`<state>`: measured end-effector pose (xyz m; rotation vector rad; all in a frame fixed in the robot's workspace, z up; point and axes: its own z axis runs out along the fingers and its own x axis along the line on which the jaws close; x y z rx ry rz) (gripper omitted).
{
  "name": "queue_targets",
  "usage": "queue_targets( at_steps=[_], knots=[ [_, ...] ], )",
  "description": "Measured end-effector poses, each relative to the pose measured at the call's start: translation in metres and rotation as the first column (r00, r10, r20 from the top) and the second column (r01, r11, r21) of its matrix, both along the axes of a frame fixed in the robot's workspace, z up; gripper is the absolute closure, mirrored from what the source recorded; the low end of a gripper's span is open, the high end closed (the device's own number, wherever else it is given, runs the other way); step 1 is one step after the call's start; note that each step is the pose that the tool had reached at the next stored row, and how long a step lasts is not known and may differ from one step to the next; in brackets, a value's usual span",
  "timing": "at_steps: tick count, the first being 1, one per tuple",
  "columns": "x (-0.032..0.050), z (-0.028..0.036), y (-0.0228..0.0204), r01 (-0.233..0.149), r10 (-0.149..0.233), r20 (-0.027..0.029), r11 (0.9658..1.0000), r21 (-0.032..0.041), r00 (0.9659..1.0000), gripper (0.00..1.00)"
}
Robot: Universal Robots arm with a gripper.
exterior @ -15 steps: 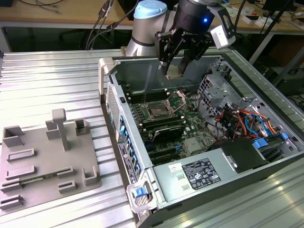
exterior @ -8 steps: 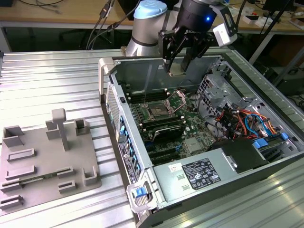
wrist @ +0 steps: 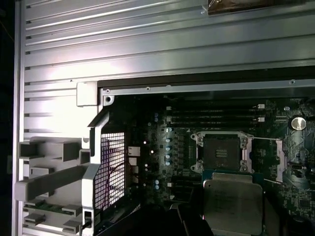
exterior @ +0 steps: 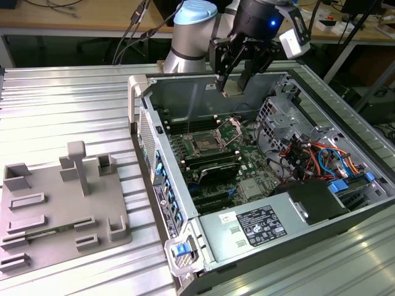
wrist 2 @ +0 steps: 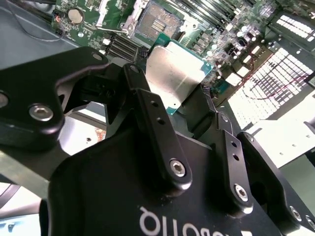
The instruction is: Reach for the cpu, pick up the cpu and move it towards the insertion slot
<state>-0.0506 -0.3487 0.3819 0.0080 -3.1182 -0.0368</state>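
My black gripper (exterior: 233, 87) hangs above the far side of the open computer case, shut on the cpu (exterior: 233, 93), which shows there as a small pale chip between the fingertips. In the second wrist view the cpu (wrist 2: 174, 73) is a silvery square plate with a green edge, clamped between the two black fingers (wrist 2: 147, 105). The insertion slot (exterior: 203, 146) is a metal-framed socket with a dark centre on the motherboard, below the gripper and toward the exterior view's left. In the first wrist view the cpu (wrist: 231, 204) sits just beside the insertion slot (wrist: 222, 152).
The case walls (exterior: 185, 83) surround the board. Memory slots (exterior: 213, 165) flank the socket, and a drive cage (exterior: 290, 117) with red and blue cables (exterior: 321, 160) lies toward the exterior view's right. A grey tray (exterior: 58, 209) with upright blocks rests on the ribbed table.
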Motion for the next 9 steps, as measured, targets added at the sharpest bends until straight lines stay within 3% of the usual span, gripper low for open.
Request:
queue_targets(
  at_steps=[4,9],
  knots=[
    [0.0009,-0.0010,0.0044,0.000,0.000,0.0001,1.0000,0.0011,1.0000,0.45],
    [0.0014,-0.0028,0.0162,0.000,0.000,0.0002,1.0000,0.0066,1.0000,0.45]
  ],
)
